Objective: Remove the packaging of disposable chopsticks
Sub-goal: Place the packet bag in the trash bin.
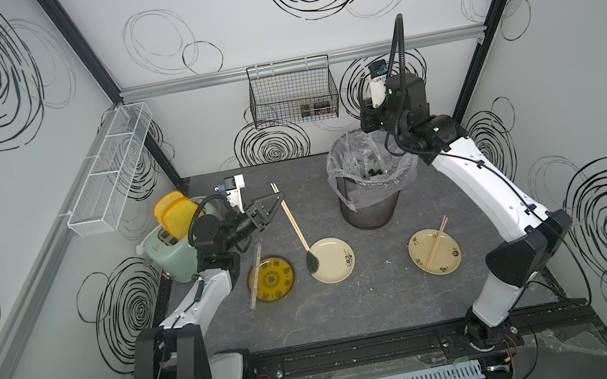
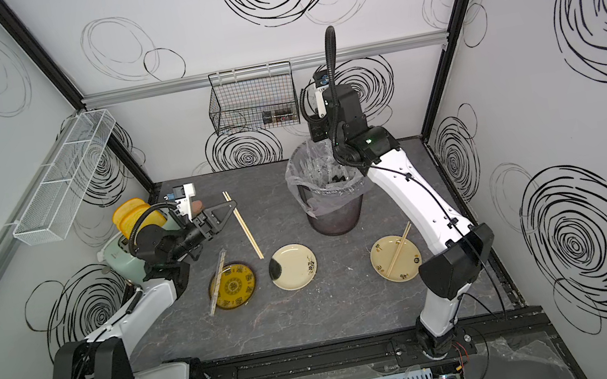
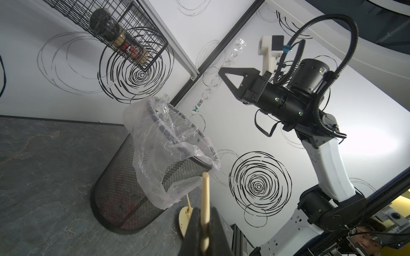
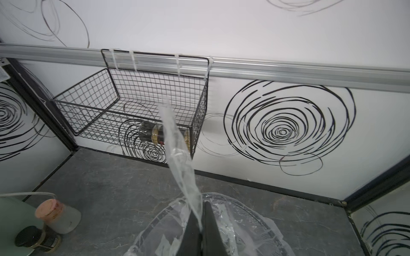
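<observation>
Right wrist view: the right gripper is pinching a clear sleeve over the bin — static could be gluing it there at release. Centre-left in a top view, the left gripper is clamping bare chopsticks.

**What Stands Around the Two Grippers**

Directly below the right gripper stands a black mesh waste bin with a clear liner. Beside that gripper, toward the left gripper, a black wire basket hangs on the back wall with a jar lying inside. Behind the left gripper's wrist sits a green toaster holding two toast slices. Nearer the front than the left gripper lie a dark yellow plate, a cream plate beside it, and a second cream plate farther right.
</observation>
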You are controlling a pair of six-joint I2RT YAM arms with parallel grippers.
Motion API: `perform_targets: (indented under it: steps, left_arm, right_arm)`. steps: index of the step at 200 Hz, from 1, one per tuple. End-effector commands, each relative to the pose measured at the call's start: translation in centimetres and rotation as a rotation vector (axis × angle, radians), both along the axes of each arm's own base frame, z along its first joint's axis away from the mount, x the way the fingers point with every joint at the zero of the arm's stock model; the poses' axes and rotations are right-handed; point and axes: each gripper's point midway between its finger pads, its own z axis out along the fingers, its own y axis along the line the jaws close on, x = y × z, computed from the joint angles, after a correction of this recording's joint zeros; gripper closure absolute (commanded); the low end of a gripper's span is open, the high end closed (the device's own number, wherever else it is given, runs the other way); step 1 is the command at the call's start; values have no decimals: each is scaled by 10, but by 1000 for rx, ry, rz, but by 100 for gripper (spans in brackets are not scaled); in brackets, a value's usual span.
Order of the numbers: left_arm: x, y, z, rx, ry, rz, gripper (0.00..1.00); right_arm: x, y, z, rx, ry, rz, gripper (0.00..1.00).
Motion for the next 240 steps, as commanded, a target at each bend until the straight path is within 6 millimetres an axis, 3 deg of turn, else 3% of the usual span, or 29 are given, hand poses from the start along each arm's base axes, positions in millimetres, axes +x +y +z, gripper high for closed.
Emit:
perform_targets:
  steps: [1, 30, 73, 133, 168, 240]
  left_arm:
    - [-6, -3, 18, 7, -76, -20, 100]
    - [-6, -5, 17, 15, -75, -24, 100]
    - [-6, -8, 15, 17, -69, -30, 100]
    - [-9, -10, 19, 20, -81, -34, 100]
    - [-10, -10, 20, 23, -88, -34, 100]
    - [-9, -10, 18, 27, -81, -32, 100]
  right_arm:
    - [5, -12, -2, -27, 9, -25, 100]
    - [15, -22, -15, -24, 41, -30, 100]
    - [30, -14, -38, -58, 98, -4, 100]
    - [40, -22, -62, -104, 163, -12, 100]
    - [34, -22, -100, -102, 254, -6, 100]
    - [15, -1, -171, -57, 476, 100, 100]
